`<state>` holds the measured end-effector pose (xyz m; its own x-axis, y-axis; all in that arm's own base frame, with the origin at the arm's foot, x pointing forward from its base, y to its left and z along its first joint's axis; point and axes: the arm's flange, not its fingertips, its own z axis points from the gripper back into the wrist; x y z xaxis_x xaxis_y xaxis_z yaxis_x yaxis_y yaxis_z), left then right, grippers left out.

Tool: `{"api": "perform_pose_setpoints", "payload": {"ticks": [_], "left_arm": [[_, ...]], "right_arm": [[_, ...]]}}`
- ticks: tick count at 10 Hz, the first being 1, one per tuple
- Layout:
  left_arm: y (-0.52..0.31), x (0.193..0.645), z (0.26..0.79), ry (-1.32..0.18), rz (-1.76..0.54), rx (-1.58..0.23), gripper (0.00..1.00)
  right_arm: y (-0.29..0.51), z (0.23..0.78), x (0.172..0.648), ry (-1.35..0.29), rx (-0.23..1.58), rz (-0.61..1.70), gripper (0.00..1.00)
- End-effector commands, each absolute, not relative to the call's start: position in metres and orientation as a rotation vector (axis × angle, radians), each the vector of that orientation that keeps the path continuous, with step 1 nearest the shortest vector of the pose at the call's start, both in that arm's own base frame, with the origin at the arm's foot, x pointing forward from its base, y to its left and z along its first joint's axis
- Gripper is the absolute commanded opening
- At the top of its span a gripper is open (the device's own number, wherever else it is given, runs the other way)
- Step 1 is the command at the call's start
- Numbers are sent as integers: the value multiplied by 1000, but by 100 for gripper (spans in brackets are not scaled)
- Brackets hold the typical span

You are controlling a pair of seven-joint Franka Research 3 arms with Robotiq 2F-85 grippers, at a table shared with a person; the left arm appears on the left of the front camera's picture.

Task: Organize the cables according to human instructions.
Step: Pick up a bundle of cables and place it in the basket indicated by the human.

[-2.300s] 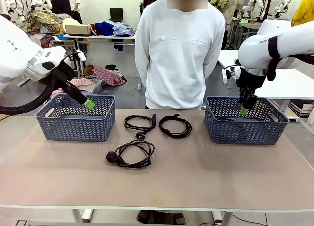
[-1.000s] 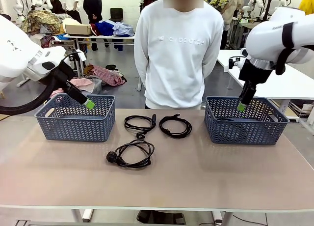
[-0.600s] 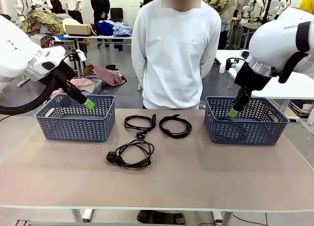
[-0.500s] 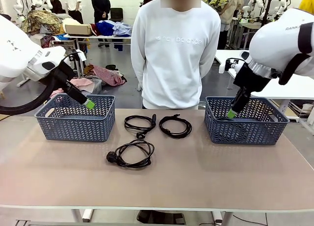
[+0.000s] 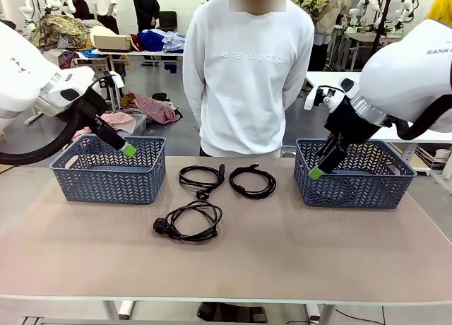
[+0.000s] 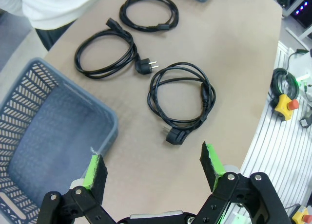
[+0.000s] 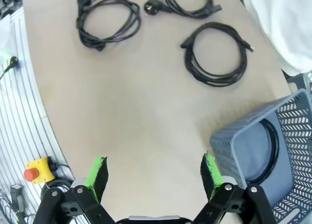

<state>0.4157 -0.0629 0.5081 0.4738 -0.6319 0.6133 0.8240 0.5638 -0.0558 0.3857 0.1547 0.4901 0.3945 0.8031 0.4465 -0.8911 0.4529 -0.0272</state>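
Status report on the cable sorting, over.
Left gripper open, right gripper open, both empty. Three cables on table, one cable in right basket. Nothing blocking.

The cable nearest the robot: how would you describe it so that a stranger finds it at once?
On the tan table, between the two blue baskets, lie three coiled black cables. This cable lies alone at the front, nearest the robot; the other two sit side by side nearer the person.
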Motion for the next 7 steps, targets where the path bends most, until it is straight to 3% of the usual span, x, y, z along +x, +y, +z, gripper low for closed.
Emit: {"api": "perform_pose_setpoints", "payload": {"ticks": [1, 7], "left_arm": [[-61, 416, 508, -598, -934, -391, 100], [-61, 416, 508, -598, -934, -391, 100]], "right_arm": [[158, 479, 369, -471, 268, 1083, 100], [165, 475, 361, -433, 243, 1121, 100]]}}
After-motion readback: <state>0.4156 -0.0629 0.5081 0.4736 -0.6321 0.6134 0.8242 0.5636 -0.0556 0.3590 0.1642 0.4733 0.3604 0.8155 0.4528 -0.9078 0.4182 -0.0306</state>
